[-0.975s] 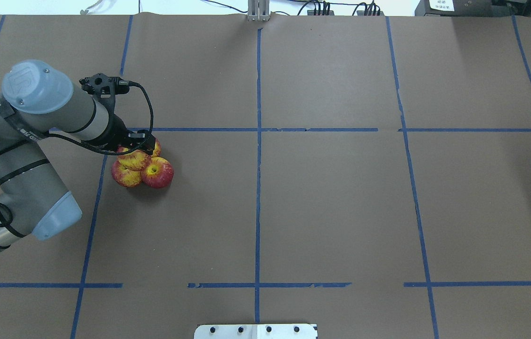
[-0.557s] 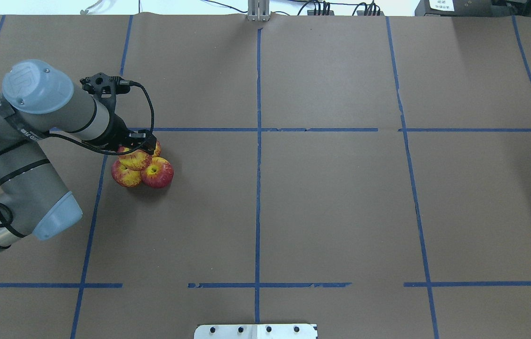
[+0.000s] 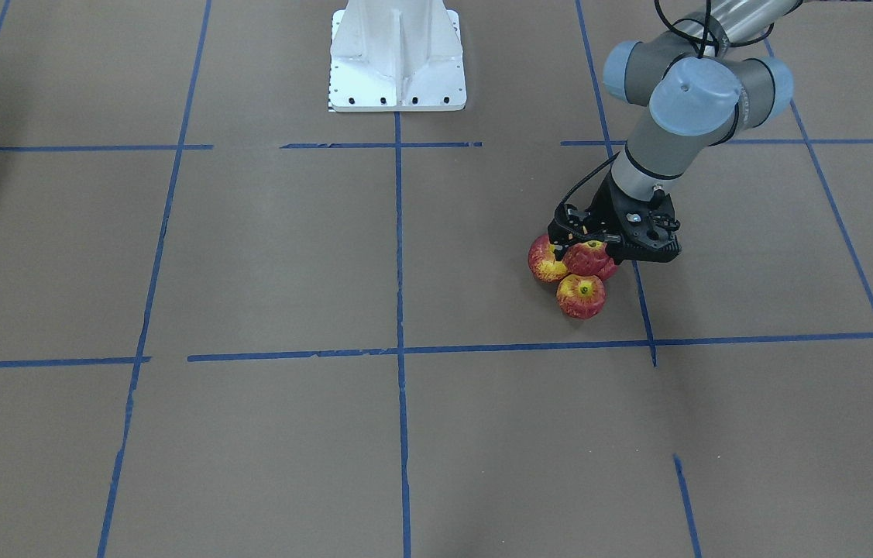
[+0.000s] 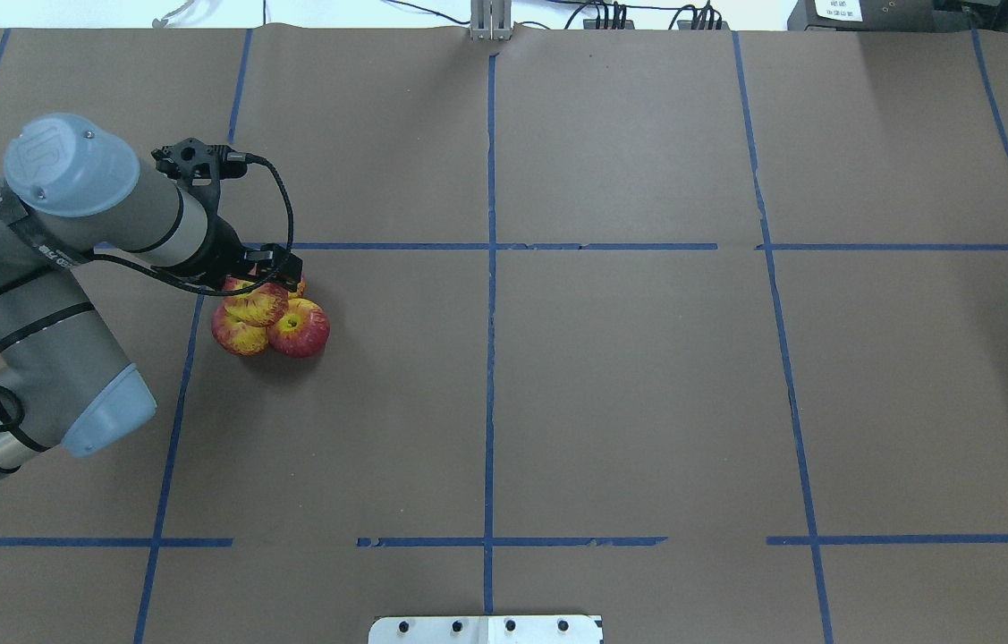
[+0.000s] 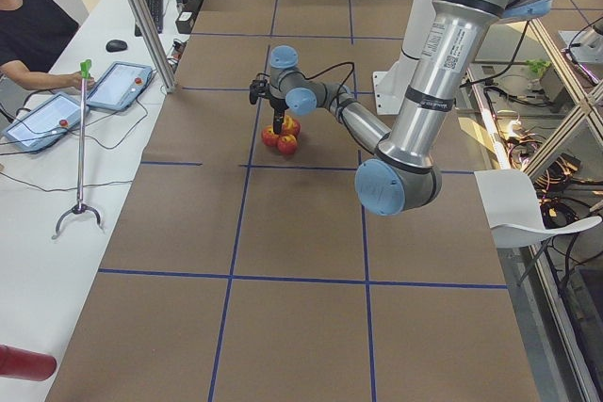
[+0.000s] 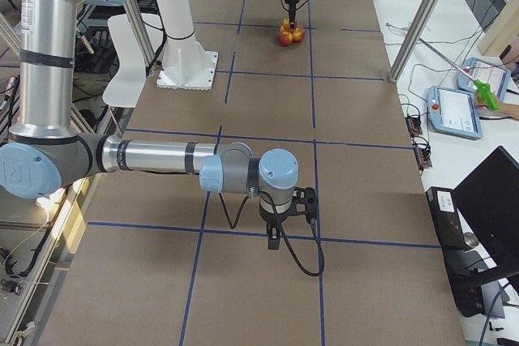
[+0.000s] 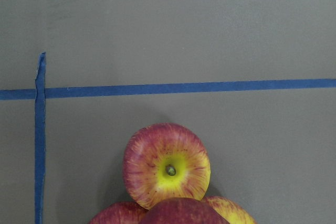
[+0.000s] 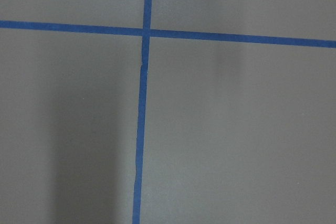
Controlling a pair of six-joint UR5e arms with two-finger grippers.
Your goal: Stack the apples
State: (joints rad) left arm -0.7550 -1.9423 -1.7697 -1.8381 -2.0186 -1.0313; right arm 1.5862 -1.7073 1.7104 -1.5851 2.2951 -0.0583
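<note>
Four red-and-yellow apples sit in a pile on the brown table. Three lie on the paper: one (image 4: 237, 333), one (image 4: 298, 328) and one (image 4: 299, 287) half hidden under my left gripper. The fourth apple (image 4: 255, 304) rests on top of them. In the front-facing view the top apple (image 3: 587, 258) sits between my left gripper's (image 3: 585, 245) fingers. My left gripper (image 4: 266, 279) hovers just over it and looks open. The left wrist view shows the far apple (image 7: 167, 165) and the top apple's edge (image 7: 184, 213). My right gripper (image 6: 276, 239) shows only in the exterior right view; I cannot tell its state.
Blue tape lines (image 4: 490, 268) divide the brown paper table into squares. The white robot base (image 3: 397, 54) stands at the robot's side of the table. An operator and tablets (image 5: 118, 85) are at a side table beyond the far edge.
My left gripper has shifted slightly up and away from the pile. The top apple has stayed in place on the other three.
</note>
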